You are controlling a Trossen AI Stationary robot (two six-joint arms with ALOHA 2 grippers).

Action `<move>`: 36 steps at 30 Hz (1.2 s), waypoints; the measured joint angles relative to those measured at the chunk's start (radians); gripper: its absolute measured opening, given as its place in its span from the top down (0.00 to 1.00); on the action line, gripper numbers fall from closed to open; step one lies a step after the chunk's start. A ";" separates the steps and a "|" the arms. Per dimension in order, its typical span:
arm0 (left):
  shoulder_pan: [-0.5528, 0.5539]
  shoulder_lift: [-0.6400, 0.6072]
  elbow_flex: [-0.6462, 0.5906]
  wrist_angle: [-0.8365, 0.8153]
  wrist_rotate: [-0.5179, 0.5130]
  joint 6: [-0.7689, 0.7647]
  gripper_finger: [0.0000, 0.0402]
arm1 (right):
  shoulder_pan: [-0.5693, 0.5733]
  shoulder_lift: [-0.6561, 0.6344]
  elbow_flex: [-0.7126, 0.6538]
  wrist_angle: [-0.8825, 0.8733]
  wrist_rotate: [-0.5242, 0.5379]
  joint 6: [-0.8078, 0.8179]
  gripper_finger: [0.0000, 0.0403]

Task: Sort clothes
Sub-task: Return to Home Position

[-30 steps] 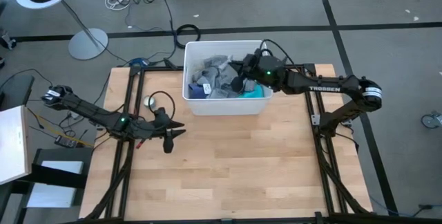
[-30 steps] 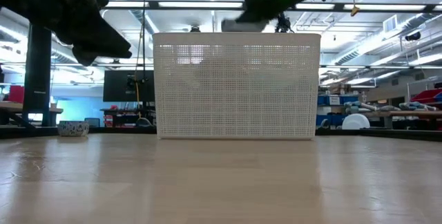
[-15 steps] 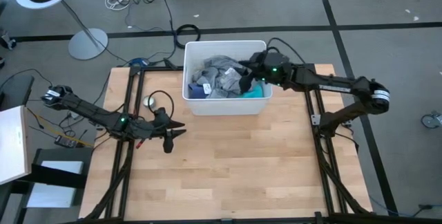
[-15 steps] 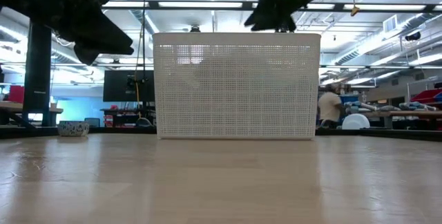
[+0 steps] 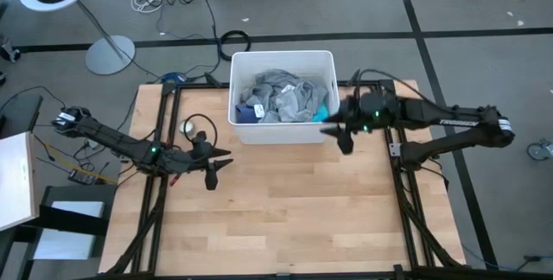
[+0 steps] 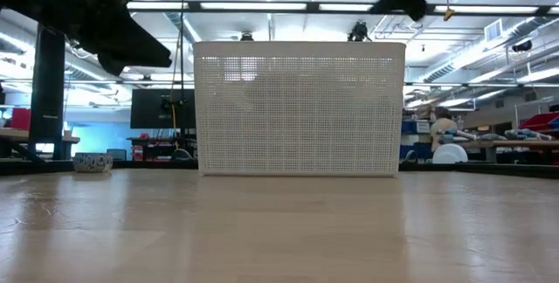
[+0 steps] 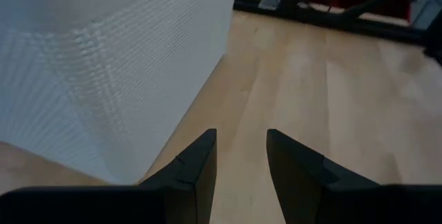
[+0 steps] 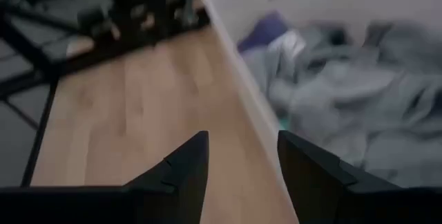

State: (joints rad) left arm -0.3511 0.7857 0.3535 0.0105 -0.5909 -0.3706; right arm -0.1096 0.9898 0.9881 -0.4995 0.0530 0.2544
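Note:
The clothes lie heaped in the white bin (image 5: 281, 133) at the table's far middle. A grey shirt (image 5: 287, 96) is on top, with a small blue sock (image 5: 251, 112) at the left and a turquoise edge (image 5: 324, 111) at the right. My right gripper (image 5: 335, 135) hangs open and empty above the table by the bin's near right corner, higher than the rim (image 8: 242, 79). Its wrist view shows the grey shirt (image 8: 373, 92). My left gripper (image 5: 216, 163) waits open over the table left of the bin (image 7: 103, 65).
The bin's mesh wall (image 6: 300, 108) stands upright across the middle of the low view. Bare wooden tabletop (image 5: 285, 211) stretches from the bin toward the near edge. A lamp base and cables lie on the floor beyond the far edge.
My right gripper has drawn back from over the clothes inside the bin, toward the table's right and near edges, and now hangs outside the bin's near right corner. A grey piece seen below it in the low view is no longer with it.

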 joint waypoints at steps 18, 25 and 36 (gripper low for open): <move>0.214 -0.110 -0.346 0.531 0.306 0.125 0.67 | 0.182 -0.062 -0.528 0.517 0.032 0.133 0.57; 0.259 -0.324 -0.346 0.381 0.342 0.161 0.67 | 0.183 -0.066 -0.547 0.528 0.031 0.147 0.57; 0.258 -0.726 -0.344 0.031 0.343 0.171 0.67 | 0.182 -0.070 -0.547 0.528 0.032 0.128 0.58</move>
State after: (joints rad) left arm -0.0929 0.0594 0.0099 0.0414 -0.2479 -0.1999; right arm 0.0723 0.9199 0.4412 0.0280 0.0845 0.3821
